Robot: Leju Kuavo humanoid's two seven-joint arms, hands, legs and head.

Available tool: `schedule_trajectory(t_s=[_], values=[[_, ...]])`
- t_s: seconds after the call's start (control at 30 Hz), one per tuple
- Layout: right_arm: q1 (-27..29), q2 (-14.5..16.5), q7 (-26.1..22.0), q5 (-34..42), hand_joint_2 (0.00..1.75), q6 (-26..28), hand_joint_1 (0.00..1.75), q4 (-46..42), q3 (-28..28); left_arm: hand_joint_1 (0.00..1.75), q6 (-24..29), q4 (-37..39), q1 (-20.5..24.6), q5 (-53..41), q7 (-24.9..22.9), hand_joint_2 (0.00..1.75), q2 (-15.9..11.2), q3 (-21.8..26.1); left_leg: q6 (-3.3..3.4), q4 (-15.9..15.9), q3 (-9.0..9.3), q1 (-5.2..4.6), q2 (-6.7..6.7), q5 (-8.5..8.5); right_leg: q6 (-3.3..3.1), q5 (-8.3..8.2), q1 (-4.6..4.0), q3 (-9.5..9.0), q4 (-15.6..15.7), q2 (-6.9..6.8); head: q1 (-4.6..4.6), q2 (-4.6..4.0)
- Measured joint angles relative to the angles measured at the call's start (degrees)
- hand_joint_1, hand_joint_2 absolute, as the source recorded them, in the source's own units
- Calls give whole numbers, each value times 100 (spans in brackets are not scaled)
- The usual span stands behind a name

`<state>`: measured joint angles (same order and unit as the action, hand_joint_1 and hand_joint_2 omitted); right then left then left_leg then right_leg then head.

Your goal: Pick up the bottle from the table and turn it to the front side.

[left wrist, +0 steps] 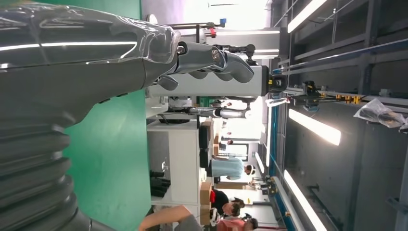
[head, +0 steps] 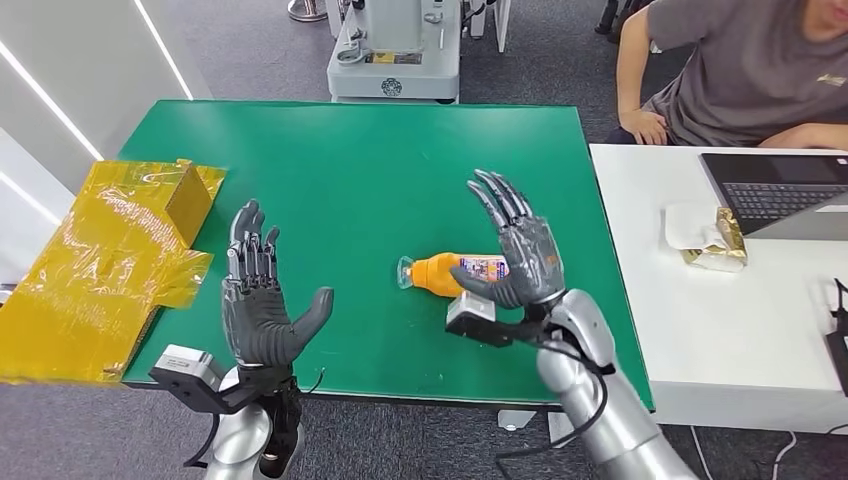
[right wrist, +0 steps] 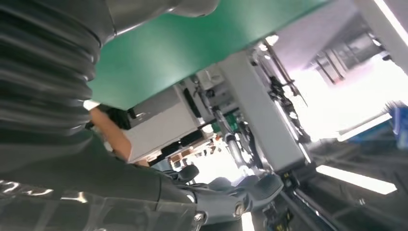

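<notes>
The bottle (head: 455, 272), orange with a printed label and a pale cap, lies on its side on the green table (head: 360, 160), its cap end pointing toward the left hand (head: 262, 300). The right hand (head: 520, 250) is raised above and behind the bottle's label end, fingers spread apart and holding nothing; whether its thumb touches the bottle cannot be told. The left hand stands upright, well apart from the bottle on its cap side, palm turned toward the right hand, fingers apart and holding nothing. Beyond the left hand, on the far side from the bottle, a yellow wrapped box (head: 120, 250) overhangs the table's edge. Past the right hand stands a white table (head: 700, 330) with a laptop (head: 780, 190), where a person (head: 740, 70) sits.
</notes>
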<state>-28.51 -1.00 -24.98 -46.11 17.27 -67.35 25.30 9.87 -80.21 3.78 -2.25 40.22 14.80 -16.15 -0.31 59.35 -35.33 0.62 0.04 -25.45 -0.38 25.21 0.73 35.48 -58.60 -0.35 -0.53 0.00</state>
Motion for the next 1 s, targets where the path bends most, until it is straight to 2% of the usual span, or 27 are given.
schedule_trajectory(t_s=[0.17, 0.33, 0.4, 0.5, 0.6, 0.7, 0.77, 1.0], values=[[-1144, -354, -170, 34, 175, -783, 0, 1064, 15, 0, -45, 0, 0, 27, 0, 175, -1, 0, 3, 3, -1, 0, -3, 3, 2, -2, 0, 0, -1, -3, 0, 0], [-1684, -524, -195, 29, 175, -1046, 0, 1624, 50, 0, -47, 0, 0, 29, 0, 175, -1, 0, 3, 2, -2, 1, -3, -1, 1, 1, -1, 1, 0, -1, -1, 0], [-1849, -558, -91, 11, 175, -1339, 0, 1811, 104, 0, -48, 0, 0, 33, 0, 175, -1, 0, 3, 2, -2, 0, -2, -2, 1, 2, 0, 2, 0, 0, 0, 0], [-2296, -597, -33, 110, 175, -2297, 0, 2217, 246, 0, -72, 0, -1, 44, 0, 175, -3, 0, 2, 2, -5, 0, -1, -1, 0, 1, 0, 4, -1, 0, 0, 0], [-2890, -603, -241, 239, 175, -3301, 0, 2744, 470, 0, -96, 0, -2, 56, 0, 175, -5, 0, 2, 2, -5, 0, -2, 0, 0, 1, 0, 4, -2, -1, 0, 0], [-3281, -576, -452, 422, 175, -4031, 0, 3187, 706, 0, -96, 0, -2, 63, 0, 175, -5, 0, 2, 2, -5, 1, -4, 1, 0, 1, -1, 3, -2, -3, 1, 0], [-3370, -533, -517, 531, 175, -4245, 0, 3408, 806, 0, -92, 0, -2, 63, 0, 175, -5, 0, 3, 2, -5, 1, -4, 1, 0, 1, -1, 3, -2, -3, 1, 0], [-3361, -420, -584, 655, 175, -4394, 0, 3798, 1044, 0, -80, 0, -2, 66, 0, 175, -3, 0, 2, 2, -5, 1, -4, -1, 1, 2, -1, 4, -1, -2, -2, 0]])
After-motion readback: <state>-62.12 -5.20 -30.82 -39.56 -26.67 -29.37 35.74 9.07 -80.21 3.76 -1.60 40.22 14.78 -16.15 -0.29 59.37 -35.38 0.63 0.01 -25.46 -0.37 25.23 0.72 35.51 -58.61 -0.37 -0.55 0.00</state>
